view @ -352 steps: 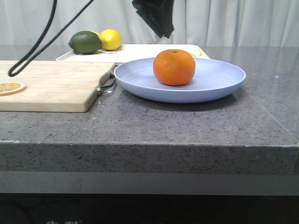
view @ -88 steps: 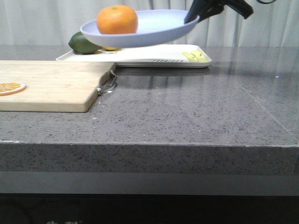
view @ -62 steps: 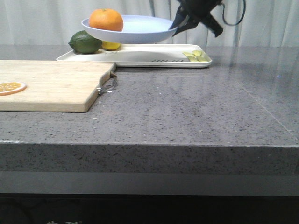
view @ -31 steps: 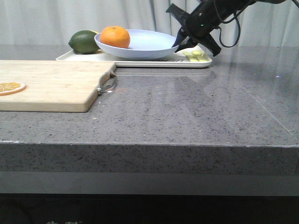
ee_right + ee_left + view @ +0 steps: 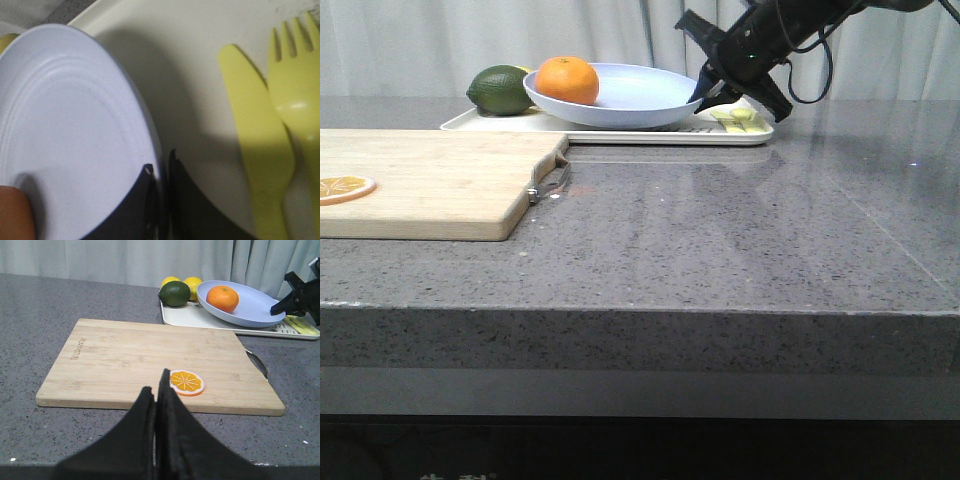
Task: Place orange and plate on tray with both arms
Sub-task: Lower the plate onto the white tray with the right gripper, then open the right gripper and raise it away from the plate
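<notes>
The orange (image 5: 567, 80) sits in the pale lavender-blue plate (image 5: 620, 97), which rests on the cream-white tray (image 5: 660, 130) at the back of the counter. My right gripper (image 5: 705, 92) is shut on the plate's right rim; in the right wrist view its fingers (image 5: 172, 200) pinch the rim of the plate (image 5: 70, 130) over the tray (image 5: 190, 65), with a sliver of the orange (image 5: 12, 212) at the edge. My left gripper (image 5: 156, 400) is shut and empty, near the front edge of the cutting board. The left wrist view also shows the orange (image 5: 222, 297), plate (image 5: 250, 310) and tray (image 5: 190, 320).
A light wooden cutting board (image 5: 430, 180) with an orange slice (image 5: 342, 187) lies at the left. A dark green avocado (image 5: 501, 89) and lemons (image 5: 192, 284) sit on the tray's left end. A yellow plastic knife (image 5: 260, 135) and fork (image 5: 297, 100) lie on its right end.
The right gripper carried the plate with the orange up from the counter's middle, back over the tray and down onto it. In the last half second almost nothing moved.
</notes>
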### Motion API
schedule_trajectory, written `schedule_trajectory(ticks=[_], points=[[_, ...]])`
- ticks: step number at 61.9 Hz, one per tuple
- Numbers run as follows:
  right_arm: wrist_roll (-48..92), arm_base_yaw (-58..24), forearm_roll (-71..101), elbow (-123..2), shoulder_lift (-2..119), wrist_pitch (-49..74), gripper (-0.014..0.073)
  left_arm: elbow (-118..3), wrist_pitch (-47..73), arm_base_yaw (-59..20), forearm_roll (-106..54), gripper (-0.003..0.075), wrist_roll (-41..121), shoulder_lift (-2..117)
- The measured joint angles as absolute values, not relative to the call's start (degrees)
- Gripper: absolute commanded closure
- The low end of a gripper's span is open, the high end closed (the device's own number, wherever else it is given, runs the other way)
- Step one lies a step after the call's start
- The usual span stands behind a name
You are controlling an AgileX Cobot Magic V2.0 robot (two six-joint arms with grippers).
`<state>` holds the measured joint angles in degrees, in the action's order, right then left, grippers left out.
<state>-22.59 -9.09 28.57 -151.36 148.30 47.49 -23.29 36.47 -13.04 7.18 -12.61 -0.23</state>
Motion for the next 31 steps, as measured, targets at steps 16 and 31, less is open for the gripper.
schedule_trajectory(ticks=[16,31], points=[[-22.72,-9.09,28.45,-151.36,148.3,47.49,0.0459,-23.29,36.47,-13.04,7.18,0.0738,-12.61,-0.23],[-23.24,-9.09,28.98,-151.58,148.3,46.9,0.026,-23.29,36.47,-13.04,7.18,0.0738,-12.61,-0.23]])
